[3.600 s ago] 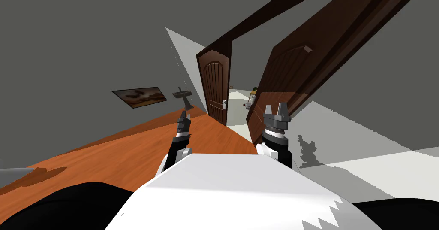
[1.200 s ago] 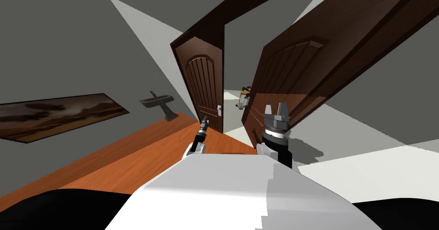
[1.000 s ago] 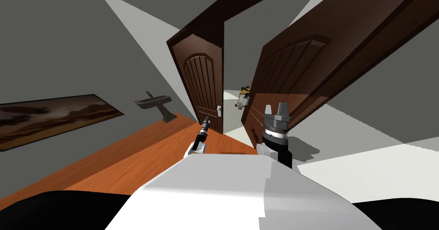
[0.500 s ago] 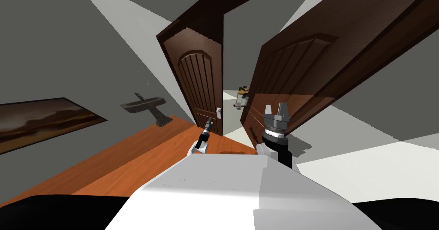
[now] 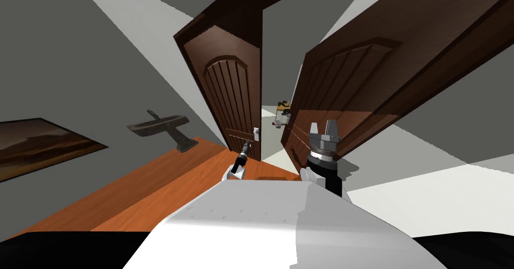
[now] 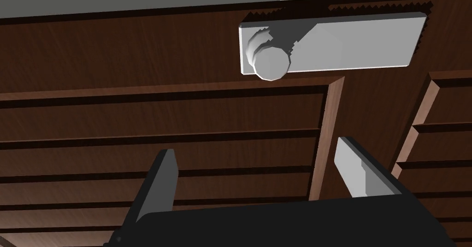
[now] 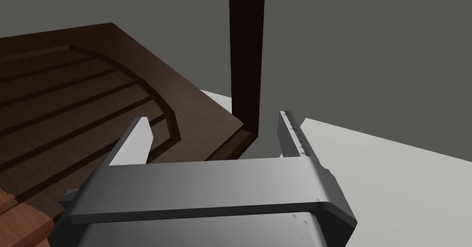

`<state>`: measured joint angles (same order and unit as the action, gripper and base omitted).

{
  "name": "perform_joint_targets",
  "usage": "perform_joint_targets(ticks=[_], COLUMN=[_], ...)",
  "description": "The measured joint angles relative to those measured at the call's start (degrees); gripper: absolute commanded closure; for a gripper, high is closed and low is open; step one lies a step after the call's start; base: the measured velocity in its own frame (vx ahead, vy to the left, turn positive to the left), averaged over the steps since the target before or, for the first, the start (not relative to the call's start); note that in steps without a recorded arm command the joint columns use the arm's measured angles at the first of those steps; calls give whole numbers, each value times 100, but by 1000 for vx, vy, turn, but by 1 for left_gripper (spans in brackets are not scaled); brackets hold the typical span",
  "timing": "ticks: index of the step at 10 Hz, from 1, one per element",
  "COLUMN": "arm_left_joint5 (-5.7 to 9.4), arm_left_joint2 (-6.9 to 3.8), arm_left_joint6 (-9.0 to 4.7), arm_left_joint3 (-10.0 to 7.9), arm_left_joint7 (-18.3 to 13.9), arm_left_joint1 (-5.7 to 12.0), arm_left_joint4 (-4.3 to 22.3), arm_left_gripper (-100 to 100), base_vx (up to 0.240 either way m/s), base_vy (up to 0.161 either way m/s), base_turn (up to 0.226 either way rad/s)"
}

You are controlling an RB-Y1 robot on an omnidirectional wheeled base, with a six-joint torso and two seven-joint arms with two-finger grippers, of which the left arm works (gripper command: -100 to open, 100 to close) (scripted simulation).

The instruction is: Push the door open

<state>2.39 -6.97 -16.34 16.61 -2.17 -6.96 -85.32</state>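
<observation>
A dark grey pedestal sink [image 5: 160, 127] stands against the plain grey wall [image 5: 65, 55], at the edge of the orange wooden floor [image 5: 150, 190]. A framed brown picture [image 5: 40, 143] hangs on that wall, close beside the sink. Pale grey flooring [image 5: 441, 200] spreads on the opposite side.

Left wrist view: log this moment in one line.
left gripper: open, facing dark brown panelled door near light grey round knob | right gripper: open, empty | door: ajar
</observation>
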Motion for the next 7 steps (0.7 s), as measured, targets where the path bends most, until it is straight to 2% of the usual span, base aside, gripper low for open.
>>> perform_joint_targets(ticks=[3,7], arm_left_joint5=[6,5], arm_left_joint2=[2,37], arm_left_joint6=[14,-27], arm_left_joint3=[121,73], arm_left_joint7=[-61,-56], arm_left_joint1=[221,293], arm_left_joint4=[395,531], arm_left_gripper=[-100,-100], base_vx=[98,172], base_vy=[74,-44], base_turn=[-68,-27])
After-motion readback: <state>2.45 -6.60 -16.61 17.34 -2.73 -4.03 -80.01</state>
